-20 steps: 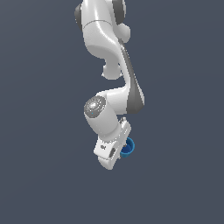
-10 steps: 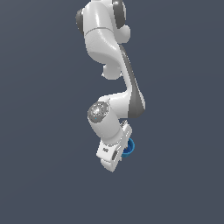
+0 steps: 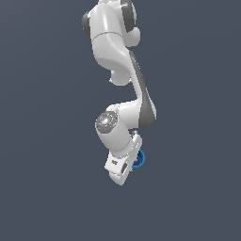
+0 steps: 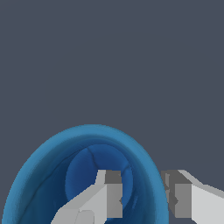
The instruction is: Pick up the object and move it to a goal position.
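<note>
The object, a small blue cup (image 3: 140, 162), peeks out from behind the white hand in the exterior view, low and near the middle. In the wrist view the cup (image 4: 52, 175) fills the lower part, its darker hollow facing the camera. My gripper (image 4: 142, 192) straddles the cup's wall. One finger (image 4: 107, 197) is inside the hollow and the other stands outside the rim, with a narrow gap between them. It looks not yet shut on the wall. In the exterior view the gripper (image 3: 135, 159) is mostly hidden by the hand.
Only a plain dark grey-blue surface surrounds the arm (image 3: 117, 52) in both views. No other objects, edges or goal marker show.
The arm's lower joints and hand have sunk a little toward the cup. The cup itself has stayed where it was.
</note>
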`<state>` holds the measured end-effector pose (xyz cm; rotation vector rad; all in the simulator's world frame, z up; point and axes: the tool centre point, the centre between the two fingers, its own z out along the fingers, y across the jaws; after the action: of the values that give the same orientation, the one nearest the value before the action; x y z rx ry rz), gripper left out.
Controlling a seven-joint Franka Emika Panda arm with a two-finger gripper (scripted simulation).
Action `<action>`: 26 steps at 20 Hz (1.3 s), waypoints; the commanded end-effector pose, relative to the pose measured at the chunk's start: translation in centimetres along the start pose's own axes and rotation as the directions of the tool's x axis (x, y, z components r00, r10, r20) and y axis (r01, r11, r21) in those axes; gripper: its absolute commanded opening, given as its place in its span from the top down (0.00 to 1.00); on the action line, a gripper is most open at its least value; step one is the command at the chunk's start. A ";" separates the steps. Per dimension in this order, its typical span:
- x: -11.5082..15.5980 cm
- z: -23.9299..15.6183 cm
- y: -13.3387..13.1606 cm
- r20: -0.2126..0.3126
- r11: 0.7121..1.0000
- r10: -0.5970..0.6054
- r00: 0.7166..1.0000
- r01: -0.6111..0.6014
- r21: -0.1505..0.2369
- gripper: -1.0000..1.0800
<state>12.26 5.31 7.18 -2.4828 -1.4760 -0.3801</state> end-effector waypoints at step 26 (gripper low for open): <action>-3.5 -11.7 -2.3 0.003 1.000 0.000 1.000 0.000 -0.001 1.00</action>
<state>7.99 0.44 15.66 -2.4828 -1.4765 -0.3730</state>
